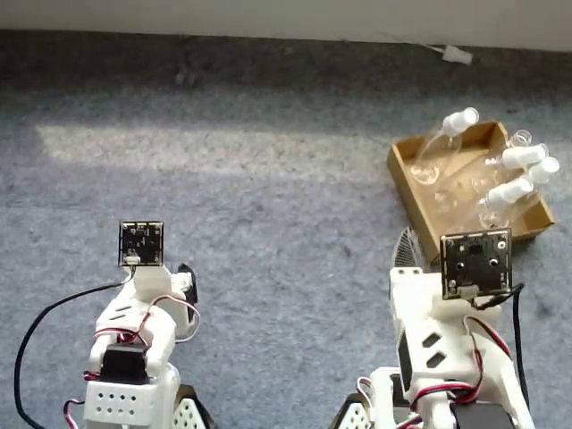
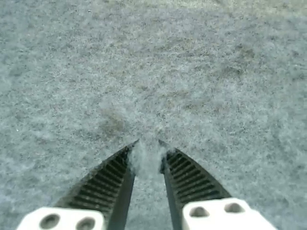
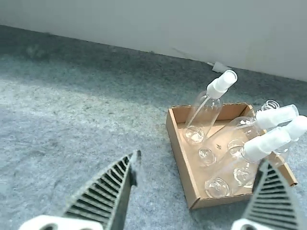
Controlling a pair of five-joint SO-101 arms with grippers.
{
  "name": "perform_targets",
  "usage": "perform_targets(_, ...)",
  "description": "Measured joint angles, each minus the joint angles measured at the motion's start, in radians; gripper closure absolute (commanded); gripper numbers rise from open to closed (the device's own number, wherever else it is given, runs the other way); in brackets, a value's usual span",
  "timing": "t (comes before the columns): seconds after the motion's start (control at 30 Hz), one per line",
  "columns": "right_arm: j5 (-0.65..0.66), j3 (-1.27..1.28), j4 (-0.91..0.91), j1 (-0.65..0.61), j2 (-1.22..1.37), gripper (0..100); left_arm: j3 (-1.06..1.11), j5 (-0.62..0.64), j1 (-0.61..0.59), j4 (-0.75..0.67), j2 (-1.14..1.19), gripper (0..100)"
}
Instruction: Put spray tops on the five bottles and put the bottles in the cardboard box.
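The cardboard box (image 1: pixel 399 174) sits on the carpet at the right, ahead of the right arm. Several clear bottles lie tilted in it. One capped bottle (image 3: pixel 206 108) leans on the far wall, its white spray top (image 1: pixel 462 119) sticking out over the rim. Three more capped bottles (image 3: pixel 268 117) rest against the right side. A bottle with a bare neck (image 3: pixel 271 104) stands behind them. My right gripper (image 3: pixel 199 160) is open and holds nothing, just short of the box's near corner. My left gripper (image 2: pixel 148 143) is shut and points at bare carpet.
Grey carpet (image 1: pixel 268 197) covers the whole work area. A wall (image 3: pixel 144 19) runs along the far edge, with a small white object (image 1: pixel 456 54) at its foot. The left arm (image 1: pixel 143 304) is at the near left, and the right arm (image 1: pixel 456 357) at the near right.
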Motion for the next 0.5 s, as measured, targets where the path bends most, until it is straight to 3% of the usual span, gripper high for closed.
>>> perform_targets(0.5,0.000,-0.003,0.006,0.002,-0.296,67.0,0.000,0.000,0.000,0.000,0.000,97)
